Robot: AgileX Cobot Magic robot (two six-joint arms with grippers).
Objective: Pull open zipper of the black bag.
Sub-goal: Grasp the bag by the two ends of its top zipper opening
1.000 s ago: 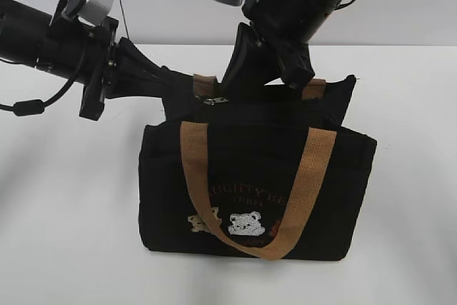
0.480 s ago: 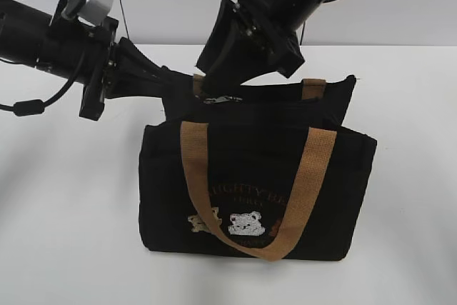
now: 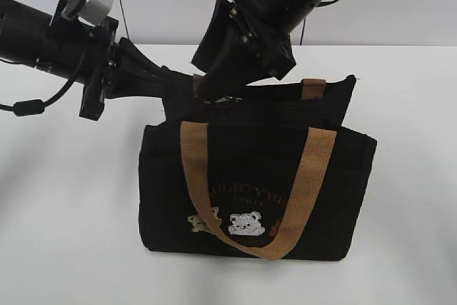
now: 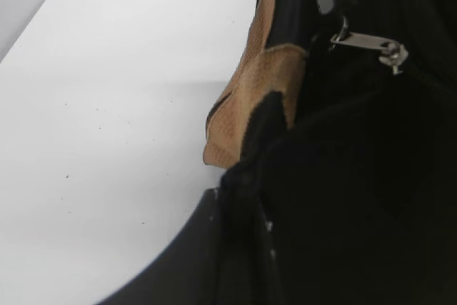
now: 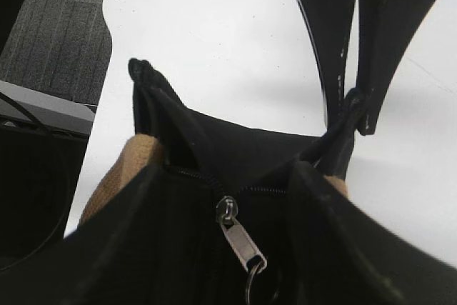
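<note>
One black bag (image 3: 257, 191), two tan handles (image 3: 193, 169); left jaws clamped on bag edge; right jaws' state unclear.

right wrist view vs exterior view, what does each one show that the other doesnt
Only the right wrist view shows the zipper close up, its silver pull tab lying free on the closed teeth, plus grey flooring beyond the table edge. Only the exterior view shows the black bag whole, with its front tan handle, bear patches, and the right gripper above the top edge. Both show the left gripper clamped on the bag's end.
</note>
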